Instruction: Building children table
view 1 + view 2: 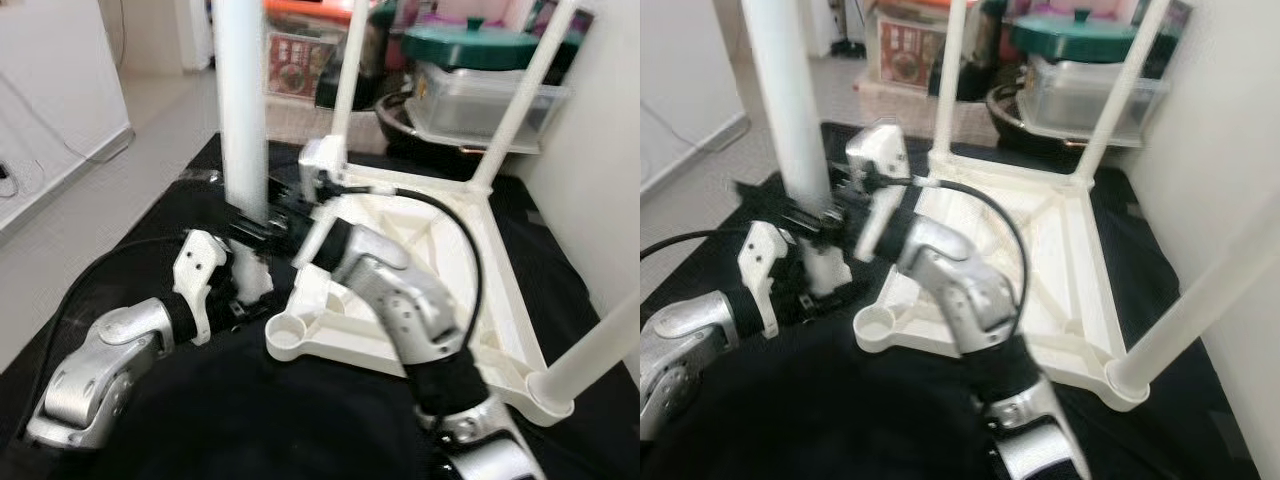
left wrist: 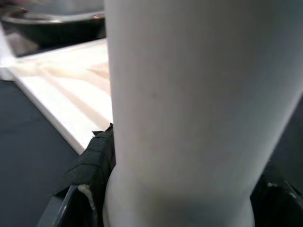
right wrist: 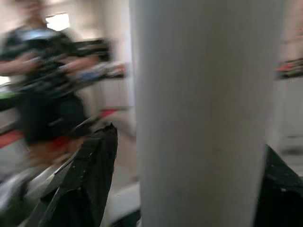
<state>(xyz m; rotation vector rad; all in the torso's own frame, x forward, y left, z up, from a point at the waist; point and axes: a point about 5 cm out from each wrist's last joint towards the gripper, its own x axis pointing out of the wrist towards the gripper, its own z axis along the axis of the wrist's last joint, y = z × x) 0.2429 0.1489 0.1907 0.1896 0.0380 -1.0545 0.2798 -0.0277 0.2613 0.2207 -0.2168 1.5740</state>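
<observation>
1. Upturned white table top (image 1: 440,250) lying underside up on the black mat (image 1: 120,260), ribs and corner sockets exposed; taken as the landmark for everything below.
2. Three white legs already standing in its sockets: two at the far corners (image 1: 350,70) (image 1: 525,90), one at the near corner on the robot's right (image 1: 600,350). One near socket (image 1: 285,335) on the robot's left still empty, a round open cup.
3. Fourth leg (image 1: 240,110) held upright just off the table top's left edge, near that empty socket but not in it; judged the step in hand, lining up the last leg.
4. Left gripper (image 1: 245,285) low on that leg, beside the table top's left edge; black fingers (image 2: 94,161) seen at either side of the leg's foot in the wrist view, so closed around it, probably to steer the end into the socket.
5. Right gripper (image 1: 270,228) higher on the same leg, reaching across the table top's left rim; black fingers (image 3: 90,175) flanking the shaft, loosely around it, seemingly to keep it vertical.
6. Count: one table top, four legs, two grippers on one leg.
7. Beyond the table top's far edge: a clear tub with a green lid (image 1: 480,75), a dark pan (image 1: 400,125) and a printed box (image 1: 295,60). A blurred person (image 3: 42,66) in the right wrist view, standing apart.
</observation>
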